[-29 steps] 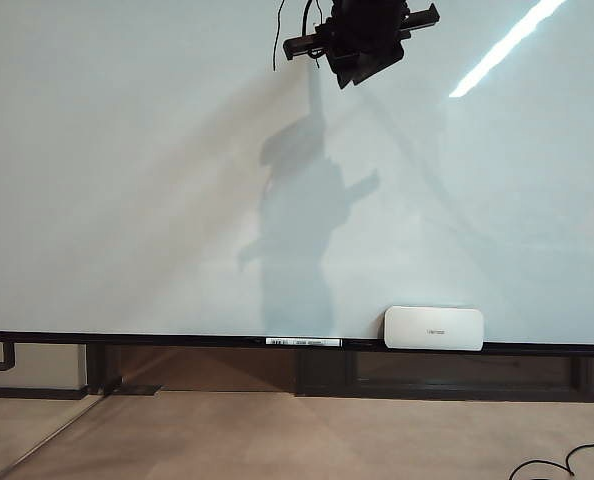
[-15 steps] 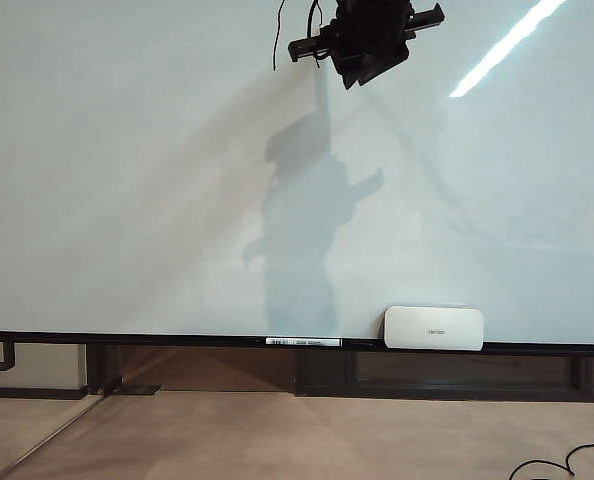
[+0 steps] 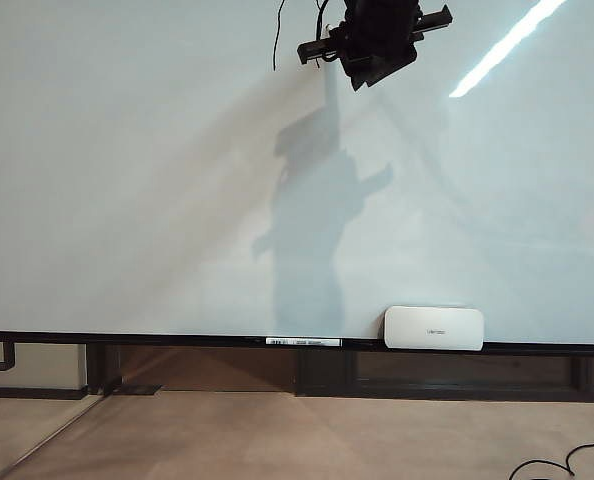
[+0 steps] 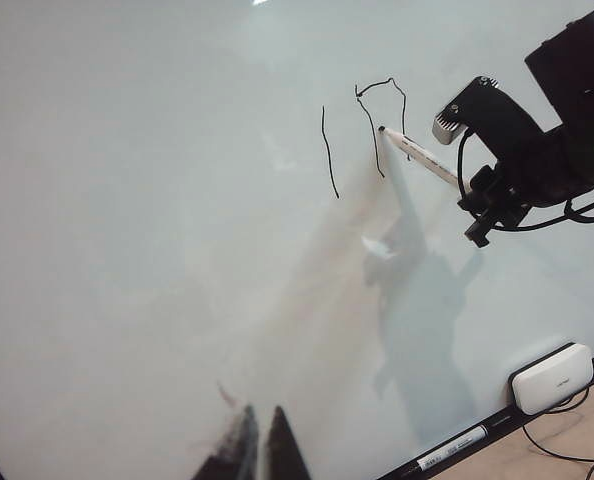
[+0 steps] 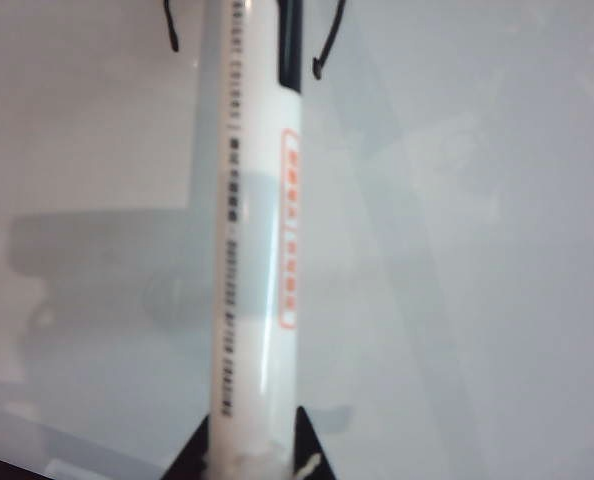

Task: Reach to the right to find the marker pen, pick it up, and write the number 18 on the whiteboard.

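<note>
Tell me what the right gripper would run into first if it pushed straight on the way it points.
The whiteboard. The right gripper holds the marker pen aimed at it, tip apparently already touching beside the number 18 strokes, so the pen would simply press harder.

Whiteboard [image 3: 127,200] face lies open from 3 through 9 o'clock below right claw [image 3: 375,48]; eraser [image 3: 433,328] blocks ledge at 5 o'clock.

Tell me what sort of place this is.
Probably an office or classroom: a large framed whiteboard, an eraser and barcode label on its ledge, carpeted floor below.
</note>
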`<control>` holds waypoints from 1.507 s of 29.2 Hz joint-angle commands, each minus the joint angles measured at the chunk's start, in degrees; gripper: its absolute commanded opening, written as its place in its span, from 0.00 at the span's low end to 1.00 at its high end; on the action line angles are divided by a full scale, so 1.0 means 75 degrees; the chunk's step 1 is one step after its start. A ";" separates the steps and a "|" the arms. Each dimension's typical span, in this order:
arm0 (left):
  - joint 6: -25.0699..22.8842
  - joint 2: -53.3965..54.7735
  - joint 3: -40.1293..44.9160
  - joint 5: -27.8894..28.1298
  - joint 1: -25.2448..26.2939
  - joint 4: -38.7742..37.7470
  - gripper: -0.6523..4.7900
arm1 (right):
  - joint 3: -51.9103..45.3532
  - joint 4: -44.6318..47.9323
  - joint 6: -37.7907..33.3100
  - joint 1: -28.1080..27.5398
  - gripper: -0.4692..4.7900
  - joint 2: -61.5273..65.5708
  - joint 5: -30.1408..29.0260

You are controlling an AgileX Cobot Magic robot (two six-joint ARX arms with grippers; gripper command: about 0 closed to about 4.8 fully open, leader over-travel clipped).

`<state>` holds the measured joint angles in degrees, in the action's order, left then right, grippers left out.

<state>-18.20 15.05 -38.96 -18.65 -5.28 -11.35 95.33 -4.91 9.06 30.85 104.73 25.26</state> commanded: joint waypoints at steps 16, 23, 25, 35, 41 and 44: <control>-0.0006 0.0000 -0.0041 0.0003 -0.0003 0.0119 0.16 | 0.0038 -0.0119 -0.0009 -0.0067 0.08 -0.0047 0.0647; -0.0006 0.0000 -0.0041 0.0003 -0.0003 0.0119 0.16 | 0.0038 -0.0178 -0.0035 -0.0067 0.08 -0.0055 0.0845; -0.0006 0.0000 -0.0041 0.0003 -0.0003 0.0119 0.16 | 0.0038 -0.0210 -0.0038 -0.0061 0.08 -0.0058 0.0810; 0.0023 0.0000 -0.0041 0.0000 -0.0003 0.0093 0.16 | 0.0038 -0.0679 0.0093 0.0504 0.08 -0.0501 0.0382; 0.0012 -0.0003 -0.0041 0.0003 -0.0003 0.0096 0.16 | 0.0038 -0.0644 0.0070 0.0504 0.08 -0.0300 0.0137; -0.0006 -0.0003 -0.0041 0.0082 -0.0006 0.0093 0.16 | 0.0038 -0.0574 0.0073 0.0367 0.08 -0.0128 0.0023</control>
<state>-18.20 15.05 -38.96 -18.41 -5.28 -11.40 95.35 -10.46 9.69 33.78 103.61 25.93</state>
